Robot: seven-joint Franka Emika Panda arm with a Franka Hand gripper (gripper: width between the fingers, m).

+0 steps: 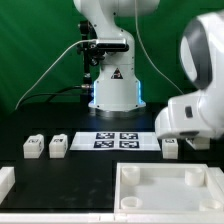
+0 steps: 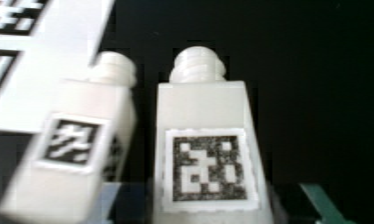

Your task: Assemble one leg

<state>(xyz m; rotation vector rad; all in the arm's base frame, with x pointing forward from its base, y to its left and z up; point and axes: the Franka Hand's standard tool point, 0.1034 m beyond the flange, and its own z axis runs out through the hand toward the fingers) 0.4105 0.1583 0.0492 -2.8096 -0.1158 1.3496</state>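
In the wrist view a white leg point(image 2: 205, 140) with a black-and-white tag lies between my gripper's point(image 2: 223, 203) fingertips. The jaws are closed on either side of it and grip it. A second leg point(image 2: 86, 135) lies close beside the first, outside the jaws. In the exterior view my gripper point(image 1: 173, 138) is low over a leg point(image 1: 170, 148) at the exterior view's right, and the white hand hides the fingers. Two more legs point(image 1: 33, 147) point(image 1: 58, 146) stand at the exterior view's left.
The marker board point(image 1: 118, 140) lies in the middle in front of the robot base point(image 1: 112, 85); its corner shows in the wrist view point(image 2: 24, 45). The large white square panel point(image 1: 135, 190) lies at the front right. A white edge point(image 1: 5, 180) shows at the front left.
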